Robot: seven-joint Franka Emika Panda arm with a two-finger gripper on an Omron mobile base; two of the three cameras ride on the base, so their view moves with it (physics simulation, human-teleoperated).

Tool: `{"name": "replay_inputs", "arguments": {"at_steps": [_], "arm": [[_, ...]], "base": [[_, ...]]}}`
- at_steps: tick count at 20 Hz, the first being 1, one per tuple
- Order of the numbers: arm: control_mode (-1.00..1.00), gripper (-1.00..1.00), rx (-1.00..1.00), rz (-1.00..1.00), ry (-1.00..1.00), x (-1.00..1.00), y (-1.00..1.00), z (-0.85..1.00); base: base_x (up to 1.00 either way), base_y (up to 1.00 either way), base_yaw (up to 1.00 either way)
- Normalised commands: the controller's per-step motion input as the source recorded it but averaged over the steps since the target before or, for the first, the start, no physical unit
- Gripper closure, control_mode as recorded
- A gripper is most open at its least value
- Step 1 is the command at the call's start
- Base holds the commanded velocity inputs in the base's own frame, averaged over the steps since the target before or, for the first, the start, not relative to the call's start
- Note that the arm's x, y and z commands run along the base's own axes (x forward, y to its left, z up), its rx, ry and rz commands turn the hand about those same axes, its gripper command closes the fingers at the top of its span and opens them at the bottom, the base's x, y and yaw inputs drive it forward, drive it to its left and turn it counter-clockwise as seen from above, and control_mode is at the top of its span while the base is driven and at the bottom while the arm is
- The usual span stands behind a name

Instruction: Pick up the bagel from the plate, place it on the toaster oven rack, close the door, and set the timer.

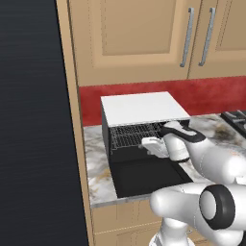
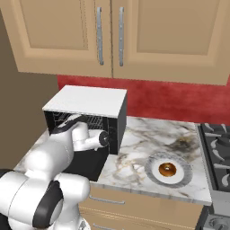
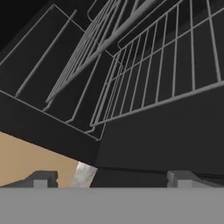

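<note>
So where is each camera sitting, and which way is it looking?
Left base view: behind the arm on its left, looking forward and down at the open toaster oven and its rack; the white arm rises from the lower right.
Right base view: behind on the right, looking at the oven and the bagel on the plate; the arm rises from the lower left.
Hand view: on the hand, looking into the oven at the rack; the light grey fingers stand open.
All three share the rack.

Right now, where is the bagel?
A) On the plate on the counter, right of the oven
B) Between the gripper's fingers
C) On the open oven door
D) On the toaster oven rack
A: in the right base view the bagel lies on the plate on the marble counter, while the gripper is open and empty at the toaster oven rack.
</note>
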Motion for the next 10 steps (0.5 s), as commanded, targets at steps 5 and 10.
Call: {"name": "replay_inputs", "arguments": {"at_steps": [5,10], "arm": [[-1.00,-1.00,0.03,-0.04,-0.03,0.17,0.00,0.00],[-1.00,-1.00,0.00,-0.06,-0.03,0.23,0.01,0.00]], "base": [[0.00,0.00,0.00],[0.00,0.00,0.00]]}}
